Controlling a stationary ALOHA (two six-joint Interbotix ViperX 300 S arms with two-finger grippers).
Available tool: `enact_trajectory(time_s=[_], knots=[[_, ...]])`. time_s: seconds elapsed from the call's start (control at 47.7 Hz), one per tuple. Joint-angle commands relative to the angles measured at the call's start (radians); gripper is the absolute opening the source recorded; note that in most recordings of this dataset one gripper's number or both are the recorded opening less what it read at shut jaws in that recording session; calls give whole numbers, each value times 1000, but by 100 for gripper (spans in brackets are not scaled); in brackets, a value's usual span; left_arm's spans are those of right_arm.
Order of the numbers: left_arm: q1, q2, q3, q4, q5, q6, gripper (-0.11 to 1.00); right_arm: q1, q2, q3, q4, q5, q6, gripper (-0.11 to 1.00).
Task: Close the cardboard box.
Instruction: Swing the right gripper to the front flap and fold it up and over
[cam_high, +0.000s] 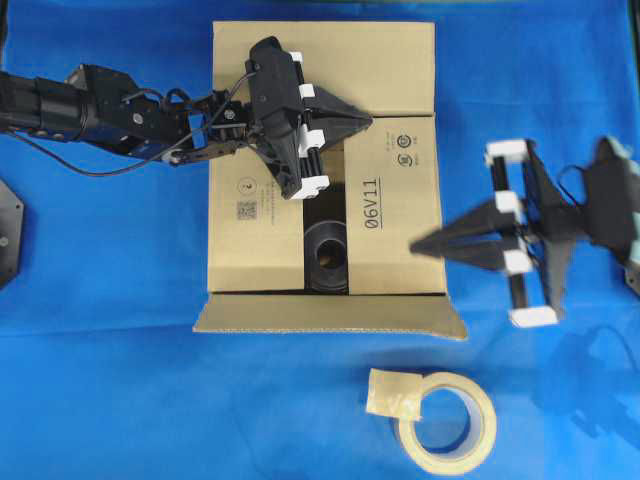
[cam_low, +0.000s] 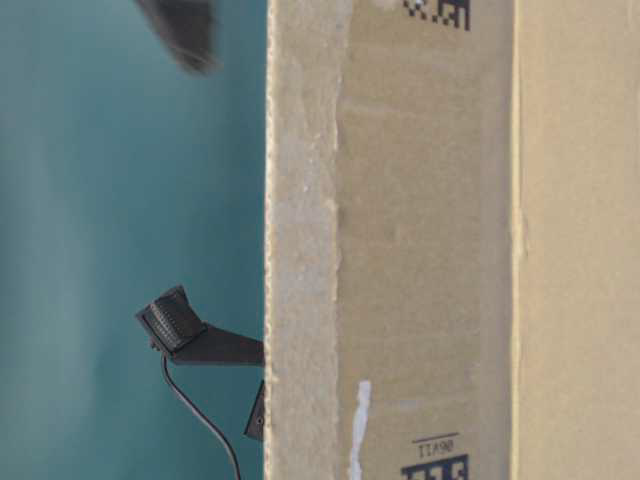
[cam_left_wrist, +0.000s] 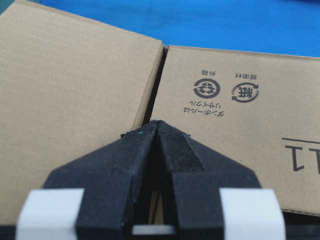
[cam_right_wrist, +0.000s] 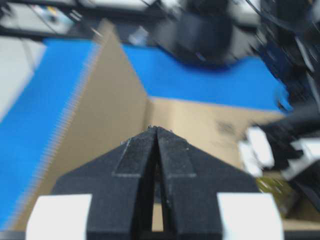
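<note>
Cardboard box (cam_high: 322, 165) sits mid-bench, two flaps down, a gap between them. Its 6 o'clock flap lies nearer the right end effector (cam_high: 420, 243), slightly open at 3 o'clock; the left end effector (cam_high: 366, 120), clenched, rests on top.

Both arms are showing matte black housings, with thin black cables looping along the left arm (cam_high: 90, 112). The left gripper (cam_high: 366, 120) and right gripper (cam_high: 418, 245) are each wearing long black triangular fingers tapering to a point, with white blocks capping their sliding rails.
</note>
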Motion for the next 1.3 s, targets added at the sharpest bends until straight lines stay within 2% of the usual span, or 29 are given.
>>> enact_trajectory(time_s=[0.0,0.189,0.294,0.65,0.797,1.279], knots=[[18,-20,-12,-2,-5,2,0,63,-38,-8,-14,-5,-3,0],[18,-20,-12,-2,-6,0,0,198,-9,-5,-49,0,-9,0],[18,-20,-12,-3,-6,0,0,238,28,-3,-63,-5,-11,0],[18,-21,-12,-2,-3,-2,0,253,106,-2,-61,-3,-12,0],[18,-21,-14,-2,-3,-3,0,233,104,-2,-61,3,-12,0],[18,-23,-15,-2,2,-8,0,28,2,51,-44,74,-11,0]])
